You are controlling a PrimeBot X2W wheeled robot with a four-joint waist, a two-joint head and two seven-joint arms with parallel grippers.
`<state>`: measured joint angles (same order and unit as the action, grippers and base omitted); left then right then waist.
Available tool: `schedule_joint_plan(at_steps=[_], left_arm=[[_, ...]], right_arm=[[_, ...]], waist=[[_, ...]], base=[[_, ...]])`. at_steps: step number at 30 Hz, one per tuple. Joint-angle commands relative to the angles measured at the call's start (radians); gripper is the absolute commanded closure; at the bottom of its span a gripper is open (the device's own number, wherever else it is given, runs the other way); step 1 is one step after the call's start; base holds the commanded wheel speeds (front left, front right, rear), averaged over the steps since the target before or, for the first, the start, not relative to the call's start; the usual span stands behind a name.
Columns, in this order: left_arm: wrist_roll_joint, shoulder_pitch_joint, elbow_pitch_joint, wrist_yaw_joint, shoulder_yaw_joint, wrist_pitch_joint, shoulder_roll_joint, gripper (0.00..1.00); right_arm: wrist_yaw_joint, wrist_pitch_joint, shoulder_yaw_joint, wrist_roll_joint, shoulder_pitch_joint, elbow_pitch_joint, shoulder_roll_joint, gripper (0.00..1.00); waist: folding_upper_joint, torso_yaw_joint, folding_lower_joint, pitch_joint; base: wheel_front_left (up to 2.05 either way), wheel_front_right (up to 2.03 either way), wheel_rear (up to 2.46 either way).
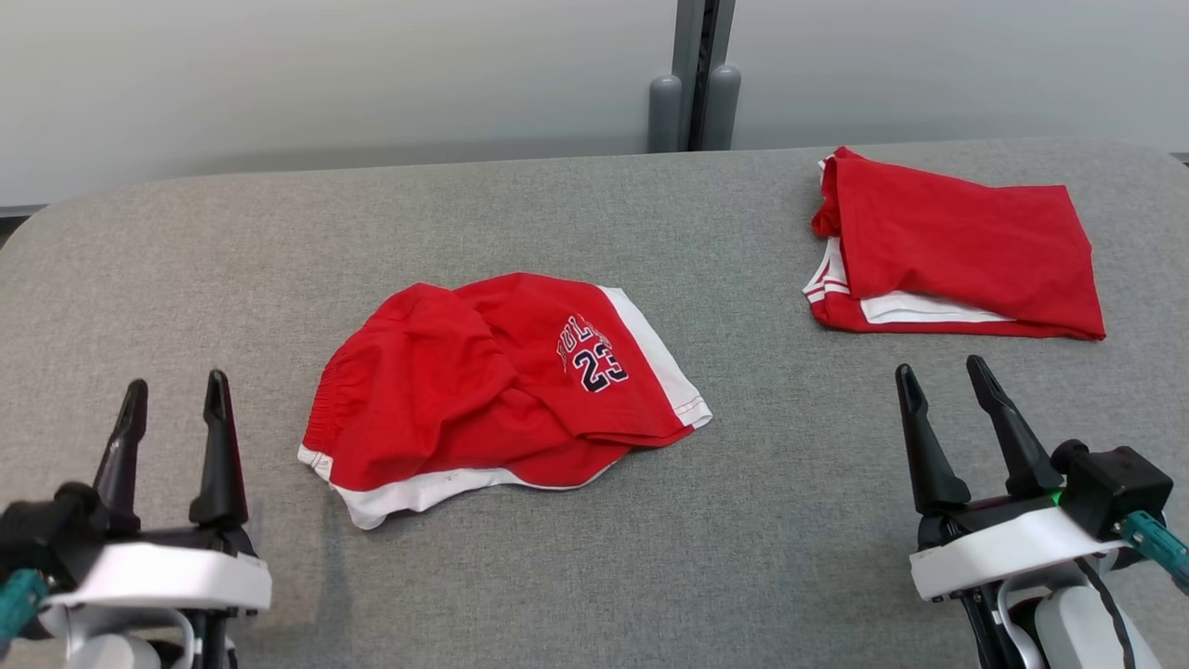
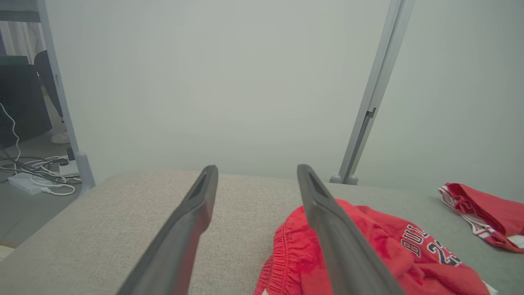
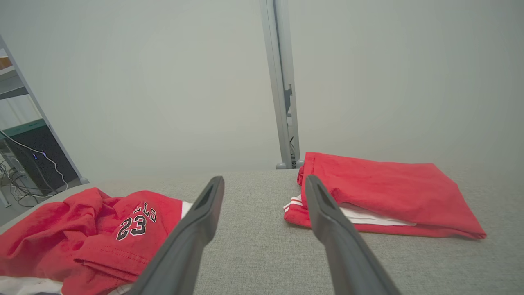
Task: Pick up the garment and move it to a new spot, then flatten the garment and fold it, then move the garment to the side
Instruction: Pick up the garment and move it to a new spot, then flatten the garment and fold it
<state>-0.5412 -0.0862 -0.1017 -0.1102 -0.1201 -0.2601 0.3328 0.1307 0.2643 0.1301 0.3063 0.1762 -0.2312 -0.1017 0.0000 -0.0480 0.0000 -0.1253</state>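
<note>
At centre of the grey table (image 1: 743,520), the crumpled red shorts (image 1: 464,400) lie between left gripper (image 1: 176,378) and right gripper (image 1: 939,364), both fully open and empty; a folded red garment (image 1: 957,246) rests far right

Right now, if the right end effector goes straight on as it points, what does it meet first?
The right end effector points toward the folded red garment, but height is unclear, so whether it would meet the garment first or pass above it can't be told.

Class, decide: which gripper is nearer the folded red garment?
Right. The right gripper sits open just short of the folded garment, not touching it. The left gripper is far across the table, past the crumpled shorts.
</note>
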Motion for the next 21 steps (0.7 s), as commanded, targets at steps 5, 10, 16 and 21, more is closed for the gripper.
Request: schedule_joint_plan(at_steps=[5,10,16,21], left_arm=[[0.098,0.057,0.029,0.057,0.06,-0.005,-0.088,0.0],[0.16,0.065,0.032,0.096,0.103,-0.005,-0.146,0.0],[0.202,0.065,0.003,0.142,0.14,-0.005,-0.183,0.0],[0.228,0.063,-0.012,0.166,0.163,-0.005,-0.206,0.0]], right_arm=[[0.0,0.001,-0.009,-0.008,-0.033,0.025,0.002,0.0],[0.0,0.001,-0.005,-0.008,-0.043,0.026,0.001,0.0],[0.0,0.001,0.009,-0.006,-0.039,0.024,-0.008,0.0],[0.0,0.001,0.022,0.002,-0.038,0.014,-0.012,0.0]], waist=[[0.0,0.009,0.0,0.005],[0.0,0.016,0.0,0.007],[0.0,0.02,0.0,0.014],[0.0,0.026,0.0,0.018]], base=[[0.0,0.0,0.0],[0.0,0.0,0.0],[0.0,0.0,0.0],[0.0,0.0,0.0]])
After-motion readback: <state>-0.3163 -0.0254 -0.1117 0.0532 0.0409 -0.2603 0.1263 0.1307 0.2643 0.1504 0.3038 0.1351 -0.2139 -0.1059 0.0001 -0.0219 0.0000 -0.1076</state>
